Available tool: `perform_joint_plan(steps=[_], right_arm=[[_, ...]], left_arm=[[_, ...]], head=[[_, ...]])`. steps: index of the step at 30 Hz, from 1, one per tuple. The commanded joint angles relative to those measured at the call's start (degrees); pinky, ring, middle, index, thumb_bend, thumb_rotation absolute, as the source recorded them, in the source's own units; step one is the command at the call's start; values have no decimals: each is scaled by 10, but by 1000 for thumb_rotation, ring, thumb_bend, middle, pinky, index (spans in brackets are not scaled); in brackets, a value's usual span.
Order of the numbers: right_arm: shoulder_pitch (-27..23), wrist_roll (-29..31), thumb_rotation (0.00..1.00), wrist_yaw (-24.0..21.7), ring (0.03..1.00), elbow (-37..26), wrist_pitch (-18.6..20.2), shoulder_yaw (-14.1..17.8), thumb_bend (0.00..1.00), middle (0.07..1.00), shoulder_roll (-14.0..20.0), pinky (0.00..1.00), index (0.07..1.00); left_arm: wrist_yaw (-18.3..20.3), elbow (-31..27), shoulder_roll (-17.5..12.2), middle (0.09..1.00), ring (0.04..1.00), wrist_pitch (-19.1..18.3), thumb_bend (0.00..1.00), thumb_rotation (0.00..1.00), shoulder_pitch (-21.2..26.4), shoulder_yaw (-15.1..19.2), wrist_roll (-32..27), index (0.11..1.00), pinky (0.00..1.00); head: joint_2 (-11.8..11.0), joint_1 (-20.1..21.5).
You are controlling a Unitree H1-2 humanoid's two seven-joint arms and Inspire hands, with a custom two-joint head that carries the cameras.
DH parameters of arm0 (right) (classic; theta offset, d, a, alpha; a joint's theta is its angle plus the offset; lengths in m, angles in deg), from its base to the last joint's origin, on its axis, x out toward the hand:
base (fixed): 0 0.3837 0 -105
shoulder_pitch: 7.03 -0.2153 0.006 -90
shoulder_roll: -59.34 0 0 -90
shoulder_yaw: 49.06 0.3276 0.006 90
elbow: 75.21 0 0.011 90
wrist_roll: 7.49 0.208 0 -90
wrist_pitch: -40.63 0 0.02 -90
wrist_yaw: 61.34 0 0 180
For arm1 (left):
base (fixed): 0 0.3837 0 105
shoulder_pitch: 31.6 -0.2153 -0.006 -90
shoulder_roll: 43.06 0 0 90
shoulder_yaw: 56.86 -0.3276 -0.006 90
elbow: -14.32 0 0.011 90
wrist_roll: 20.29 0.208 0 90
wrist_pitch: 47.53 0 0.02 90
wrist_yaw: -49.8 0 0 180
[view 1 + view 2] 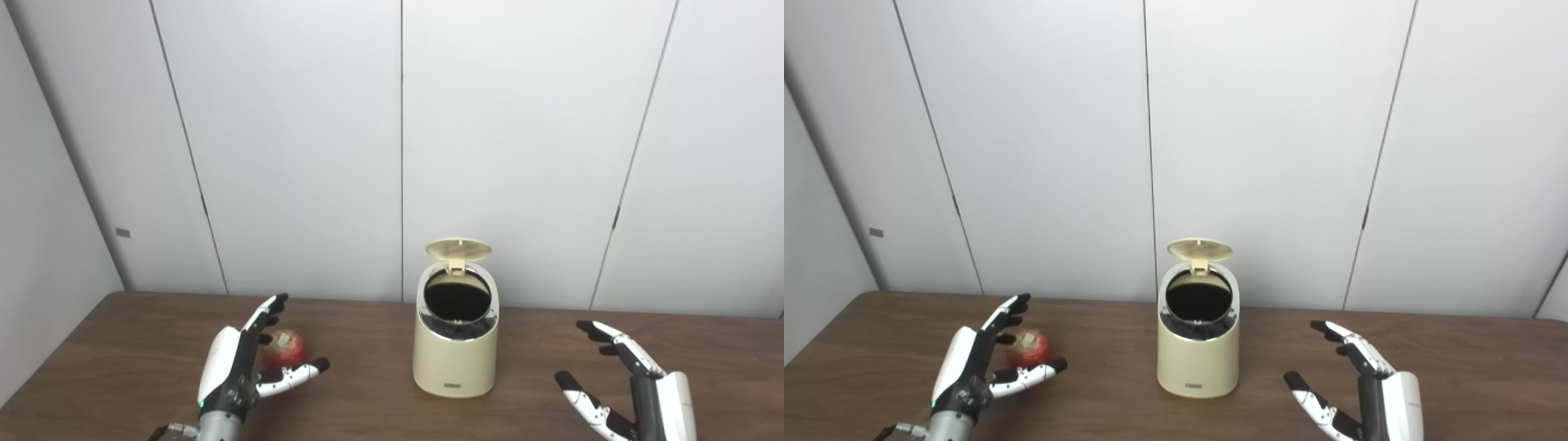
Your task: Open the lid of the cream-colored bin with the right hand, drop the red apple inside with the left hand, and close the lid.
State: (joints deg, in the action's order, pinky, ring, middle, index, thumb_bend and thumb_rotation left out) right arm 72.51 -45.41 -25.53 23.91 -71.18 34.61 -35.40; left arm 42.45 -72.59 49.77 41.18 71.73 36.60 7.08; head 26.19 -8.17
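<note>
The cream-colored bin (454, 349) stands upright in the middle of the brown table. Its round lid (458, 248) is flipped up at the back, and the dark inside shows. The red apple (283, 349) lies on the table left of the bin. My left hand (242, 367) is open around the apple, fingers behind it and thumb in front, with a gap showing. My right hand (625, 380) is open and empty, low at the right of the bin and apart from it.
The brown wooden table (367, 416) runs across the whole lower view. White wall panels (294, 147) stand just behind it. A grey side wall closes the left.
</note>
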Motion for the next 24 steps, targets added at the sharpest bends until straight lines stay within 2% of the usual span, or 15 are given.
perform_joint_plan(steps=[1,6,7,9,13,15,24], right_arm=[[45,-3,632,11,681,67,-23,7,440,711,21,583,698],[48,5,631,0,687,59,-19,9,439,714,22,591,702],[48,6,590,-1,685,59,-21,8,428,712,23,592,700],[47,5,571,3,685,63,-27,8,422,711,26,591,699],[44,5,553,7,681,72,-30,10,419,708,28,586,697],[43,5,588,10,679,78,-32,10,430,706,28,584,693],[37,-9,607,23,665,84,-27,7,428,695,27,561,679]], left_arm=[[-14,-1,-13,882,855,-1,1000,329,26,-2,11,911,756],[-33,19,-16,899,899,-25,1000,280,29,-6,38,925,799],[-38,23,-17,904,898,-28,1000,273,30,-6,42,923,790],[-47,30,-19,916,903,-29,1000,255,31,-7,48,927,789],[-70,45,-21,918,914,-11,1000,241,33,-8,51,920,799],[-79,47,-23,905,909,-2,1000,254,34,-9,49,911,794],[-90,47,-24,873,879,11,1000,258,35,-13,44,897,768]], head=[[-1,-3],[-3,-12],[-3,-12],[-5,-16],[-7,-20],[-8,-21],[-13,-22]])
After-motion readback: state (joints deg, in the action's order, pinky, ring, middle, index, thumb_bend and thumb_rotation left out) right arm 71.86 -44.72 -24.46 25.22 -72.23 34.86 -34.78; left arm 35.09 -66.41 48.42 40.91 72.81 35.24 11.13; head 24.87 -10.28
